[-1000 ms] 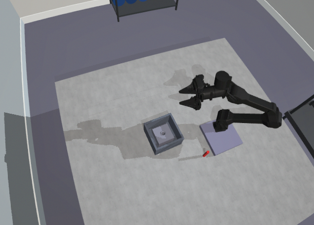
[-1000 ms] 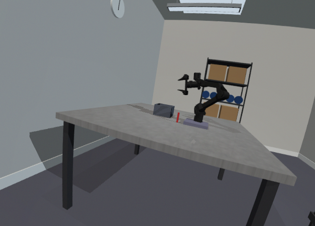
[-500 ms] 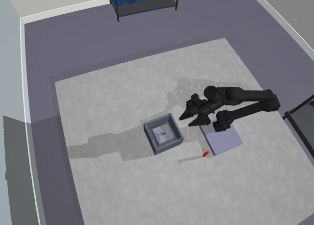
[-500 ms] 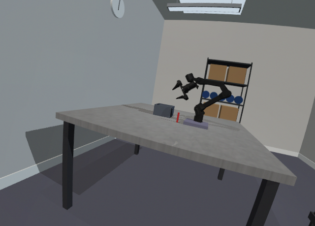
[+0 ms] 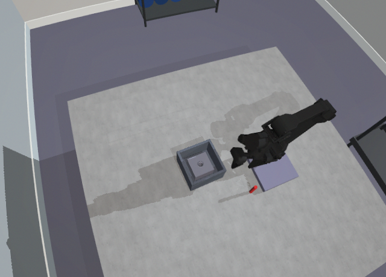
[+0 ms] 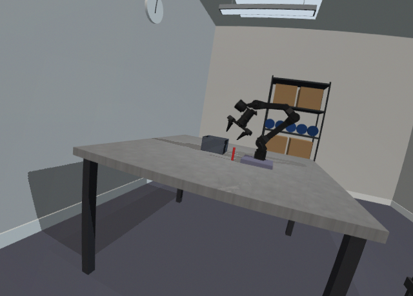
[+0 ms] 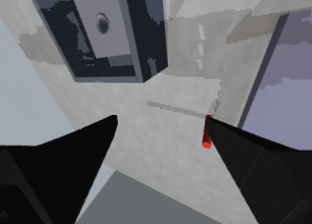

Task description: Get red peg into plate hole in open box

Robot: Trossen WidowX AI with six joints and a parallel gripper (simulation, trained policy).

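sitting on the big gray table (image 5: 140,236) (image 6: 186,166) (image 7: 161,151), the dark box (image 5: 186,174) (image 6: 214,144) (image 7: 109,81) is at the left in the top view. it has no lid. down inside it is a pale plate (image 5: 193,171) (image 7: 93,5), and the plate has a small round hole (image 5: 200,163) (image 7: 102,23) in its middle. the hole has no peg in it.

next, to the right, comes the black claw (image 5: 241,166) (image 6: 232,135) (image 7: 162,120). it is up in the air, above the table, and it tips down at a slant. its two fingers are wide apart, with nothing held between them.

then comes the red peg (image 5: 253,189) (image 6: 233,153) (image 7: 207,133). it stands up straight on the table, outside the box. in the wrist view it shows right by the tip of the finger on the right side, and that finger hides a bit of it.

last, on the right, is the flat purple block (image 5: 277,175) (image 6: 250,162) (image 7: 288,107). the peg is near its corner. the black arm (image 5: 299,116) (image 6: 277,129) stands on this block.
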